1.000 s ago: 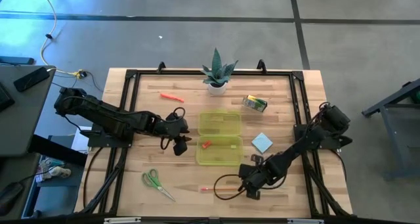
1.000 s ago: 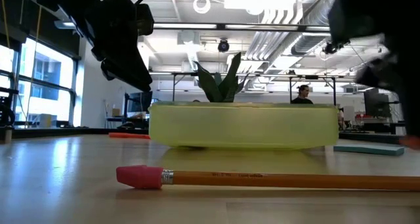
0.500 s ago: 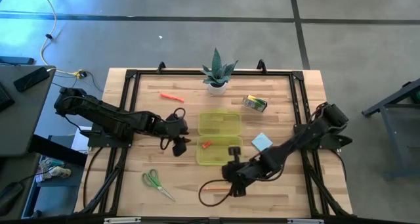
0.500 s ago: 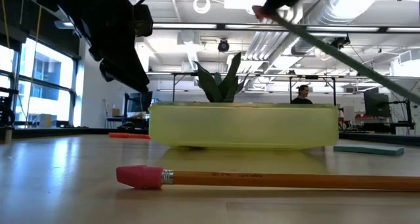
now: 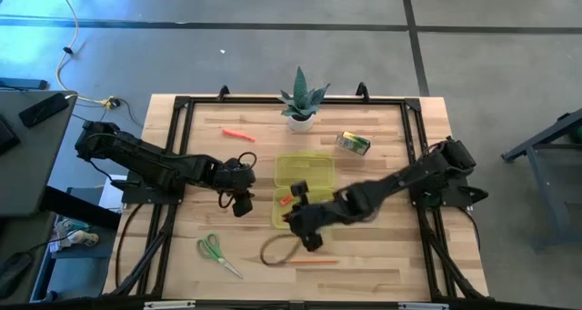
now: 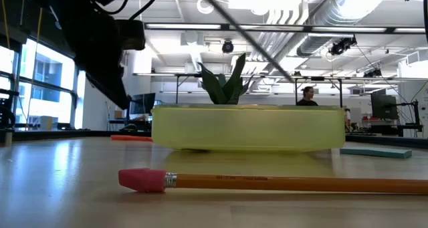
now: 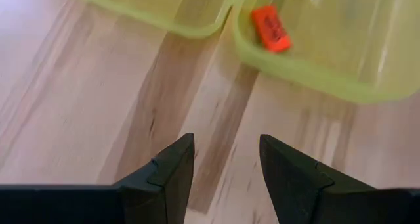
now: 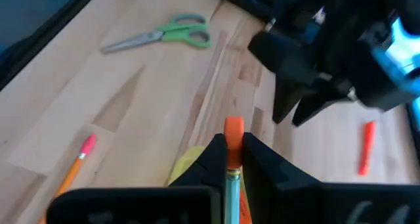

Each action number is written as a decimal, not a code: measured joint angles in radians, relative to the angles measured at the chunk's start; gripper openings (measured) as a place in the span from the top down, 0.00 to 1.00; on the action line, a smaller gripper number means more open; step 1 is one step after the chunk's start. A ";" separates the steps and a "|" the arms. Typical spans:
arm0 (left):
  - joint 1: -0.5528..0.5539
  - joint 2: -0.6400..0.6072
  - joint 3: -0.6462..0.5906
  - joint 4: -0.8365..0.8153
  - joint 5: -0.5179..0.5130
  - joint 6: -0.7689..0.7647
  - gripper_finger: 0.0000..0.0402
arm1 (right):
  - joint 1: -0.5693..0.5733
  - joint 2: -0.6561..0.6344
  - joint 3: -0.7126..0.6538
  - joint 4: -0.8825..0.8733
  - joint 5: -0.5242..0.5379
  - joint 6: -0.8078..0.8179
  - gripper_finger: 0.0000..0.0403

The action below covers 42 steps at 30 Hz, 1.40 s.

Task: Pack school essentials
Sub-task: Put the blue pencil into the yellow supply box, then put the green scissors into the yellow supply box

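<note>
Currently the right gripper (image 5: 293, 201) sat at the centre of the high view, over the left edge of the yellow-green case (image 5: 318, 167), its fingers pinched on a pencil (image 8: 232, 163) with an orange eraser tip. In the right wrist view that pencil ran straight out between the fingers along the gripper's own axis, eraser end leading. In the high view the case lay directly under and to the right of the gripper, its long axis running up–down in the frame, so the pencil lay across the case's length rather than along it. Judgement: the drop would need either a turn of the wrist or a release over the wider part of the tray.

Left gripper (image 5: 238, 201) hovered just left of the case, fingers spread and holding nothing; its wrist view showed bare tabletop (image 7: 79, 112) between them, with the small red piece (image 7: 270, 27) already inside the case beyond.

Still loose on the tabletop: green-handled scissors (image 5: 216, 251) at lower left, a second pencil (image 5: 314, 261) below the case, an orange marker (image 5: 237, 134) at upper left, and the crayon box (image 5: 354, 144) at upper right. The potted plant (image 5: 301, 101) stood at top centre. The right arm was nearer the second pencil, the left arm nearer the scissors.
</note>
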 joint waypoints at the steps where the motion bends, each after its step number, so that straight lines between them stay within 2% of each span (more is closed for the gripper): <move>1: 0.000 0.000 0.000 -0.014 0.000 0.000 0.60 | -0.018 0.008 0.000 0.001 -0.034 0.005 0.96; 8: 0.000 0.000 0.000 -0.085 -0.001 -0.002 0.60 | -0.113 0.074 -0.001 -0.059 -0.237 0.049 0.96; 18: 0.000 0.000 0.000 -0.104 -0.001 0.000 0.60 | -0.194 0.127 -0.001 -0.072 -0.409 0.059 0.96; 25: 0.000 0.000 0.000 -0.100 -0.003 0.000 0.60 | -0.214 0.156 -0.001 -0.087 -0.414 0.066 0.93; 35: 0.002 0.000 0.000 -0.098 -0.005 0.001 0.60 | -0.229 0.179 -0.001 -0.139 -0.361 0.063 0.65; 39: 0.002 0.000 0.000 -0.103 -0.053 0.001 0.60 | -0.249 0.166 -0.001 -0.172 -0.358 0.093 0.60; 42: 0.002 0.000 0.000 -0.120 -0.045 0.000 0.59 | -0.268 0.160 -0.001 -0.212 -0.341 0.084 0.59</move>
